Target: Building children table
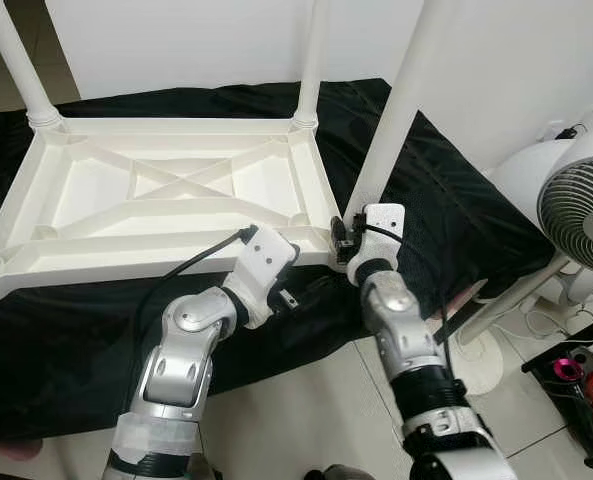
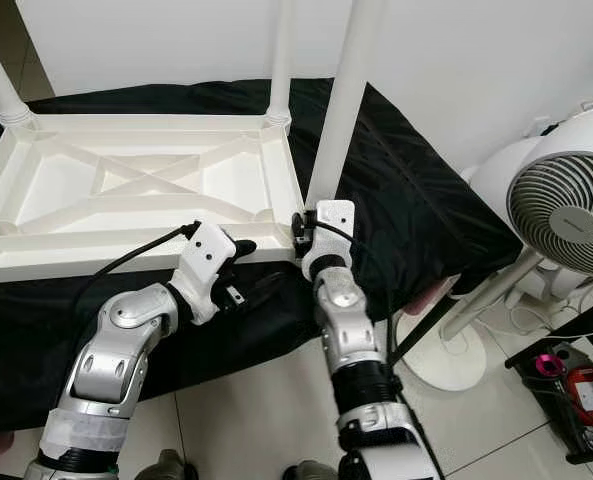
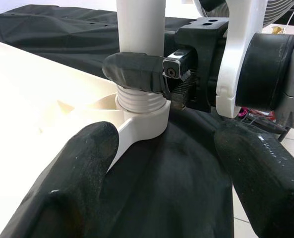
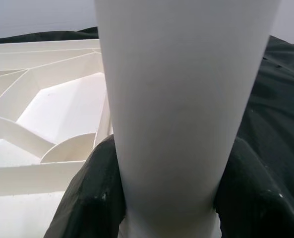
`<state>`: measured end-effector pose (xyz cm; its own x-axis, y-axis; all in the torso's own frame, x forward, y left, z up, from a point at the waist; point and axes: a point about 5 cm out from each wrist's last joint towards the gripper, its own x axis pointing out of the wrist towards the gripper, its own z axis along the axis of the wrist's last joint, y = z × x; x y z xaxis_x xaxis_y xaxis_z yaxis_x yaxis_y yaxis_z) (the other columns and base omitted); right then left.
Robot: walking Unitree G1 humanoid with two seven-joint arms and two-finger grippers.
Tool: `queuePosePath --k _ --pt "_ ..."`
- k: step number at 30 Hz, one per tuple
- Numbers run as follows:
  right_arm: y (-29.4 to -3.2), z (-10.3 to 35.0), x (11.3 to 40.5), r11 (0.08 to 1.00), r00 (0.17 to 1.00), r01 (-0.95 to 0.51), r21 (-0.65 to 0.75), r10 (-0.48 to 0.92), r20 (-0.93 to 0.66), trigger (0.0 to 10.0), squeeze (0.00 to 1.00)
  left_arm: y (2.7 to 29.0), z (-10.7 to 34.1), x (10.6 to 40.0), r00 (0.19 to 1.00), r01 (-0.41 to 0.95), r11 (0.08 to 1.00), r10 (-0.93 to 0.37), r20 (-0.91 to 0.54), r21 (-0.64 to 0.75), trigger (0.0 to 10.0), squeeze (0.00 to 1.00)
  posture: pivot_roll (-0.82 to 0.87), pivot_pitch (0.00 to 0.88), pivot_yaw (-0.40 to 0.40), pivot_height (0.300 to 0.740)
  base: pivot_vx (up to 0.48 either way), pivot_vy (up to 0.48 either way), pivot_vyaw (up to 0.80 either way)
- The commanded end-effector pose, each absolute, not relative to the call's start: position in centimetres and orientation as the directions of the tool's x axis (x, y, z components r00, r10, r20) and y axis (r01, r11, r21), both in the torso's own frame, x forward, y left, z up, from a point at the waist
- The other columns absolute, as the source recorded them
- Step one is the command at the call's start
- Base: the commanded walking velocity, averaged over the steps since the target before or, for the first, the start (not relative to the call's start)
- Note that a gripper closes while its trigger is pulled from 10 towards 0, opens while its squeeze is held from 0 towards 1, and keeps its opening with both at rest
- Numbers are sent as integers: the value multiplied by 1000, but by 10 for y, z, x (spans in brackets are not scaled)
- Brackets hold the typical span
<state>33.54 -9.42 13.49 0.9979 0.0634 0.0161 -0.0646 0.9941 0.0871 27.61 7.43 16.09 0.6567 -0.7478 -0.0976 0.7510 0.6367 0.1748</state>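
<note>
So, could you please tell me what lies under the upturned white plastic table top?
A black cloth lies spread beneath the upturned white plastic table top, reaching past its edges. Whatever supports that cloth is covered and cannot be seen.

The white plastic children's table (image 1: 176, 190) lies upside down on a black cloth (image 1: 456, 210), its ribbed underside with crossed braces facing up. Round white legs stand upright at its corners: two at the far side (image 1: 16, 60) (image 1: 311, 60), and a near-right leg (image 1: 401, 110) seated in its threaded corner socket (image 3: 142, 116).

One tabletop (image 1: 166, 195), three legs (image 1: 401, 95), two fans (image 1: 586, 215), two claws (image 1: 346, 240).
</note>
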Motion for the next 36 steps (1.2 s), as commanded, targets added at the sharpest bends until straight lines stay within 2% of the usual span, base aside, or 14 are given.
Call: queuePosePath --k 1,3,4,5,6,13,14,17,21,24,26,30,34,36 --pt "-95 116 330 994 995 -61 96 68 -78 10000 0 78 162 281 762 644 741 -643 -74 189 10000 0 -52 33 -54 740 0 0 0" --pt "-96 116 330 995 995 -63 79 69 -73 10000 0 77 162 281 760 646 739 -645 -75 191 10000 0 -51 31 -55 740 0 0 0" --pt "-99 116 330 996 995 -58 68 63 -72 10000 263 77 162 281 759 647 738 -646 -75 192 10000 0 -51 31 -55 740 0 0 0" --pt "-99 116 330 996 995 -58 68 63 -72 10000 263 77 162 281 759 647 738 -646 -75 192 10000 0 -51 31 -55 740 0 0 0" --pt "-103 116 330 996 996 -54 67 58 -63 10000 1000 77 162 281 760 646 738 -645 -73 195 10000 0 -46 26 -56 740 0 0 0" --pt "-117 122 331 989 995 -97 108 98 -8 10000 1000 78 164 283 769 635 746 -636 -67 200 10000 0 -33 16 -62 740 0 0 0" --pt "-124 123 331 986 991 -136 101 137 3 10000 0 79 164 283 769 634 746 -635 -68 202 10000 0 -33 14 -62 740 0 0 0" --pt "-150 126 333 965 966 -259 32 259 12 10000 0 80 164 284 770 632 746 -634 -68 207 10000 0 -33 10 -61 740 0 0 0" --pt "-154 127 334 960 960 -279 18 279 11 10000 0 80 164 284 770 632 746 -634 -67 208 10000 0 -34 6 -61 740 0 0 0" --pt "-163 130 335 917 918 -395 -60 396 4 10000 0 79 165 285 768 634 744 -637 -63 209 10000 0 -38 1 -58 740 0 0 0" --pt "-163 130 335 917 918 -395 -60 396 4 10000 0 79 165 285 768 634 744 -637 -63 209 10000 0 -38 1 -58 740 0 0 0" --pt "-160 138 342 813 820 -569 -125 572 -14 10000 0 77 166 287 764 639 739 -643 -60 212 10000 0 -36 0 -56 740 0 0 0" --pt "-148 142 350 728 739 -670 -147 672 -46 10000 0 76 168 287 763 639 738 -644 -55 217 10000 0 -25 0 -55 740 0 0 0" --pt "-146 143 352 714 728 -683 -157 684 -57 10000 0 76 168 287 763 639 738 -644 -54 218 10000 0 -25 0 -55 740 0 0 0"
